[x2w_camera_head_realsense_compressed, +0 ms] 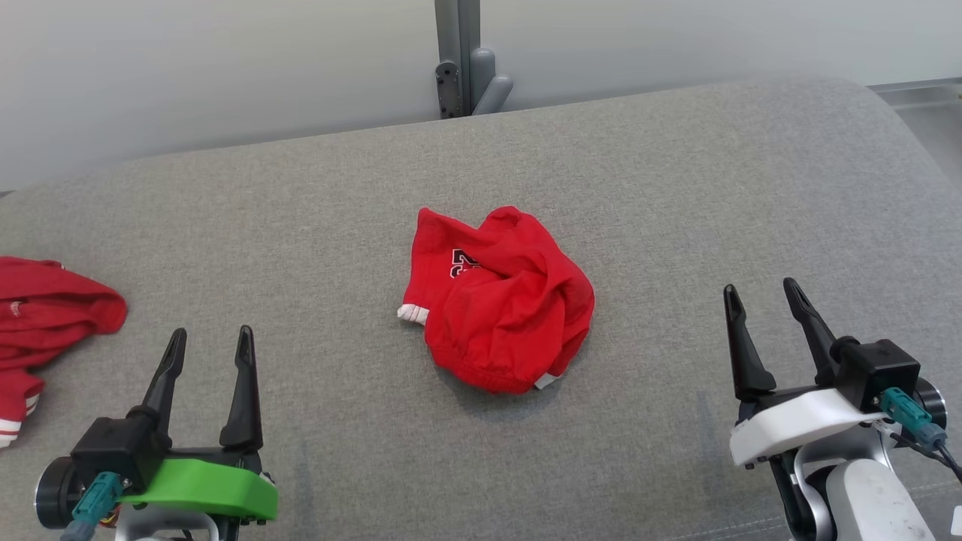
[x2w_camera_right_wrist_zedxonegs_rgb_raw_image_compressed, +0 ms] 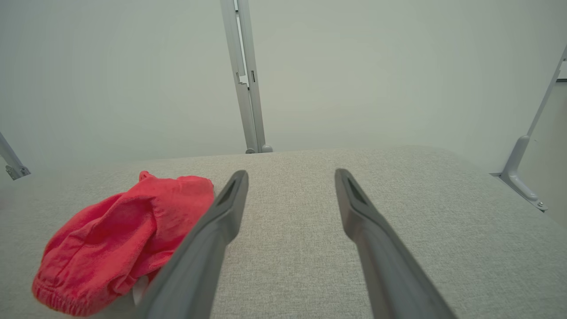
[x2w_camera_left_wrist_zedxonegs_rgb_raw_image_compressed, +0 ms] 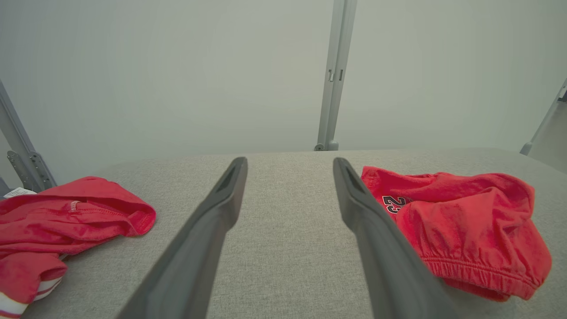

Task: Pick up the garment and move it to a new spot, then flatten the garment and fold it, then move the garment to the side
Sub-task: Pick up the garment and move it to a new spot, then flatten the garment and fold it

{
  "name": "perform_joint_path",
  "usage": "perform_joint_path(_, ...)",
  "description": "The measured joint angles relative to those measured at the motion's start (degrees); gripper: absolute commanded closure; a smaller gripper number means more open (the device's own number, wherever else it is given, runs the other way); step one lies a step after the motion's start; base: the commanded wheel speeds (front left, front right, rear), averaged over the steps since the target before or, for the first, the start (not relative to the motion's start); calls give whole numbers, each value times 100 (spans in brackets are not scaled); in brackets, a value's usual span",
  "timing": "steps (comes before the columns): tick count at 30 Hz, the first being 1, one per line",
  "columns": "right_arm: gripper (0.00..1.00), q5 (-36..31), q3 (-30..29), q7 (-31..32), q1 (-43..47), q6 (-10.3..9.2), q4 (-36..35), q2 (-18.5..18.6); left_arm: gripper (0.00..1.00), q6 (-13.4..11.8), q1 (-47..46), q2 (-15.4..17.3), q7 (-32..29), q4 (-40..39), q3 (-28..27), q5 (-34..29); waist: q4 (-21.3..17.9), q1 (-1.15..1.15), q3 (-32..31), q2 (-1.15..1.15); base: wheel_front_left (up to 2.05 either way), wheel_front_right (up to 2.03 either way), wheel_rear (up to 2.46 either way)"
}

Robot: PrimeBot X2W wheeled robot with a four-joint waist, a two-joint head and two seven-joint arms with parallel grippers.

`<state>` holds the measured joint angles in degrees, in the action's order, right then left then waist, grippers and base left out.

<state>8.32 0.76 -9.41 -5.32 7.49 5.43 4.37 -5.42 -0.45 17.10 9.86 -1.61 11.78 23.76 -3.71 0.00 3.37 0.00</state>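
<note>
Red and crumpled into a loose heap, the garment (x2w_camera_head_realsense_compressed: 503,300) is seen in the head view at the middle of the grey fabric surface (x2w_camera_head_realsense_compressed: 676,188), with part of a black-and-white number print turned upward and an elastic hem along its near edge. The left gripper (x2w_camera_head_realsense_compressed: 212,334) is held at the lower left and the right gripper (x2w_camera_head_realsense_compressed: 760,288) at the lower right, both with fingers spread wide and nothing between them. The garment lies between the two, ahead of them and well apart from each. A second red garment (x2w_camera_head_realsense_compressed: 45,315) with white stripes is bunched at the left edge of the surface, and a metal post (x2w_camera_head_realsense_compressed: 458,52) stands behind the far edge. In the left wrist view, the left gripper (x2w_camera_left_wrist_zedxonegs_rgb_raw_image_compressed: 289,163) is shown wide open above bare fabric. The garment (x2w_camera_left_wrist_zedxonegs_rgb_raw_image_compressed: 469,221) lies to the right of its right finger, untouched, while the second red garment (x2w_camera_left_wrist_zedxonegs_rgb_raw_image_compressed: 66,212) is found at the far left. In the right wrist view, the right gripper (x2w_camera_right_wrist_zedxonegs_rgb_raw_image_compressed: 291,173) is likewise spread and empty. The garment (x2w_camera_right_wrist_zedxonegs_rgb_raw_image_compressed: 119,239) is placed to the left of its left finger, partly hidden behind that finger, and no contact can be made out.
</note>
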Motion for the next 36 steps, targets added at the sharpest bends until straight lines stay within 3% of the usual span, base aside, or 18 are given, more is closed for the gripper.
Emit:
perform_joint_path(22, 0, 7, -31, 9, 16, 0, -49, -42, 0, -86, 14, 30, -92, -31, 68, 80, 13, 0, 89, 0, 0, 0, 0)
perform_joint_path(27, 0, 8, -22, 5, -30, 0, -77, -51, 0, 149, -45, -24, -459, -181, 500, 118, 25, 0, 211, 0, 0, 0, 0)
perform_joint_path(36, 0, 8, 70, -26, -239, 0, -112, -80, 0, 794, -337, -521, -1135, -10, 1674, 201, -1, 0, 625, 0, 0, 0, 0)
